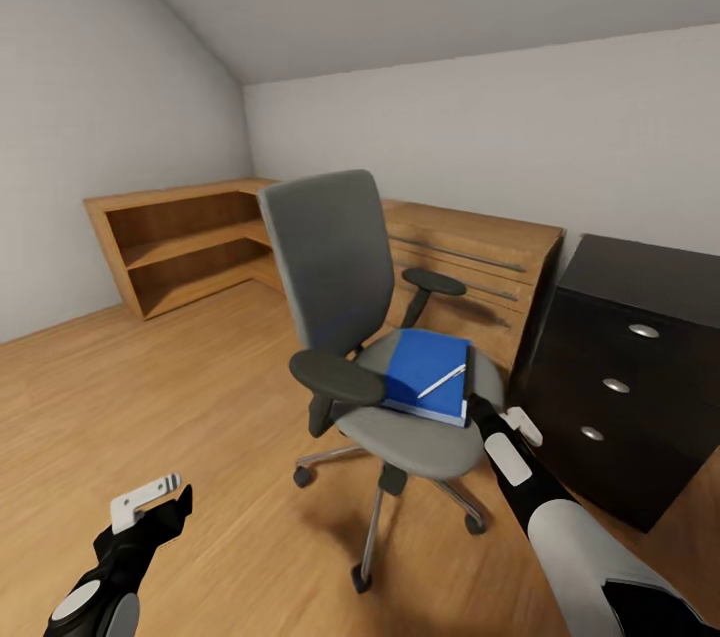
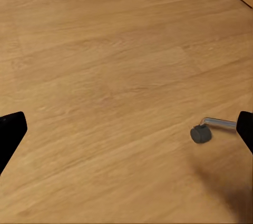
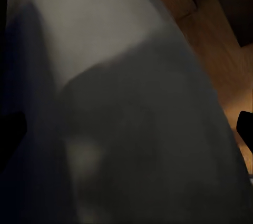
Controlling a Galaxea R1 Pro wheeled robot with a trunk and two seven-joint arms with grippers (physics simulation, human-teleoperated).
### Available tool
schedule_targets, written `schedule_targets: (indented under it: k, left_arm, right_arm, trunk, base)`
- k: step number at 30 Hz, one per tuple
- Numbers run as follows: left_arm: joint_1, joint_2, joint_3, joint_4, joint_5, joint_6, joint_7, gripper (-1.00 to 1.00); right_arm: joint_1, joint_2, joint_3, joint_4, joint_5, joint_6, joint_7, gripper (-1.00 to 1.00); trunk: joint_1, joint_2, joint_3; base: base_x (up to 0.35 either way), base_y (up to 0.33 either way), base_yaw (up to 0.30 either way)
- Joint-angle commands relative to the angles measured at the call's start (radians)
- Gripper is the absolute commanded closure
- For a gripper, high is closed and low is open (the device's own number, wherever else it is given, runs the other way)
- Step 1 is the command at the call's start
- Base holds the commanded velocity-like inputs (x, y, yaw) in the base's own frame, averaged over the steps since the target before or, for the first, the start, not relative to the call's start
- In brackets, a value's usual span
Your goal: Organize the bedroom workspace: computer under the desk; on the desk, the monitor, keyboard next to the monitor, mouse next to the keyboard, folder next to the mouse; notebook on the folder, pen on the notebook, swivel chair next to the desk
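Swivel chair with stacked items on its seat; right arm extended to the seat edge, left arm low over the floor.

The swivel chair [image 1: 380, 357] stands at the centre of the head view on the wood floor [image 1: 150, 417]. On its grey seat lies the blue folder [image 1: 425, 372], with the white pen [image 1: 442, 381] lying on top toward 4 o'clock. The right gripper [image 1: 478, 409] sits at the seat's 4 o'clock edge, just beside the folder's corner; in the right wrist view its jaws stand apart with the seat cushion [image 3: 126, 108] close between them. The left gripper [image 1: 165, 507] hangs at 7 o'clock, jaws apart over bare floor; a chair caster [image 2: 201, 134] shows in the left wrist view. A black drawer cabinet [image 1: 620, 367] stands at 3 o'clock, wooden shelving [image 1: 190, 242] at 10 o'clock.
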Motion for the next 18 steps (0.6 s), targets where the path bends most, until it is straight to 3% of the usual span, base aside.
schedule_targets:
  k: [1, 4, 10, 18]
  left_arm:
    - [-0.001, 0.0, 0.0, -0.001, 0.011, 0.004, 0.005, -1.0]
    - [-0.001, 0.0, 0.0, -0.001, 0.01, 0.004, 0.005, -1.0]
    - [0.0, 0.0, 0.0, -0.001, 0.01, 0.006, 0.005, -1.0]
    - [-0.001, 0.0, 0.0, -0.001, 0.01, 0.006, 0.005, -1.0]
  right_arm:
    - [-0.001, 0.001, 0.003, -0.002, -0.013, -0.004, 0.003, -1.0]
    - [-0.001, 0.001, 0.003, -0.002, -0.013, -0.004, 0.003, -1.0]
    - [-0.001, 0.001, 0.003, -0.002, -0.013, -0.004, 0.003, -1.0]
    - [-0.001, 0.001, 0.002, -0.002, -0.013, -0.004, 0.003, -1.0]
  trunk:
    - [0.0, 0.0, -0.001]
    - [0.0, 0.0, -0.001]
    - [0.0, 0.0, -0.001]
    - [0.0, 0.0, -0.001]
  base:
    - [0.126, 0.065, 0.0]
    - [0.007, 0.03, 0.0]
    - [-0.215, 0.004, 0.0]
    - [-0.026, 0.0, 0.0]
